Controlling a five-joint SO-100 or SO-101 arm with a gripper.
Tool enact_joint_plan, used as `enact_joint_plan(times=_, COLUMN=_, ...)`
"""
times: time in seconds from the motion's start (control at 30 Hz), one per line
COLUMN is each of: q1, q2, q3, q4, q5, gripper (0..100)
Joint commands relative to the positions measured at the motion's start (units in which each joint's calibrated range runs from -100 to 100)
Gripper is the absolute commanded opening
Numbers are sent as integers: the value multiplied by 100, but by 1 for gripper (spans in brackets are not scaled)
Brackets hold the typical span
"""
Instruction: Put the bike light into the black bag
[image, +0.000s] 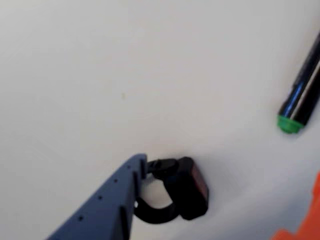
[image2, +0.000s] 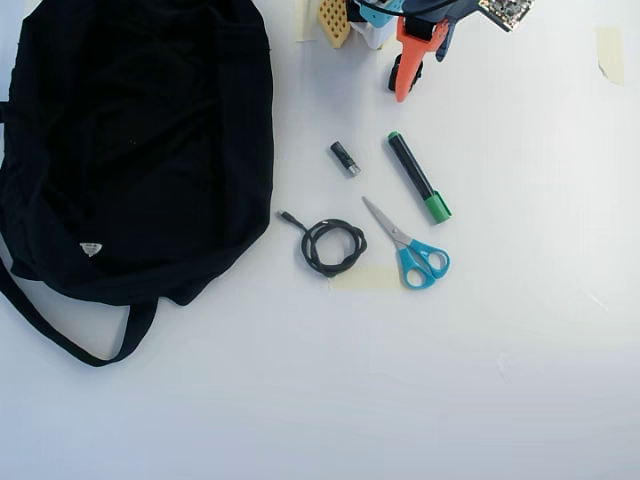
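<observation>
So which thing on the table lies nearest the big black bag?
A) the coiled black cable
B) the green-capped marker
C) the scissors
A: in the overhead view the coiled cable lies just beside the black bag, while the scissors and marker lie farther right.

Tool state: your tool (image: 225, 200) stands wide open, its two fingers well apart in the wrist view.
Blue finger: your blue finger (image: 107, 205) comes in from the lower left edge, and its tip touches the strap side of the bike light (image: 187, 192).
Orange finger: your orange finger (image: 307, 220) shows only as a sliver at the lower right corner, well apart from the bike light on its other side.
Arm: in the overhead view your arm (image2: 440, 15) reaches in from the top edge, the orange finger pointing down the picture.
Grip: nothing is pinched; the bike light lies between the fingers.
</observation>
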Motion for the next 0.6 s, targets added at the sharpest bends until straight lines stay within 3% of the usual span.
enact_joint_plan(times=0.0, q1=-33, q2=-43, q3=-272, q4=-111, q5=250, gripper=42)
enact_joint_plan(times=0.3, q1=-527, q2=-51, q3=150, q4=-335, q5=455, gripper=42)
enact_joint_plan(times=0.57, q1=-617, q2=-51, q3=681, q4=-748, q5=670, gripper=55)
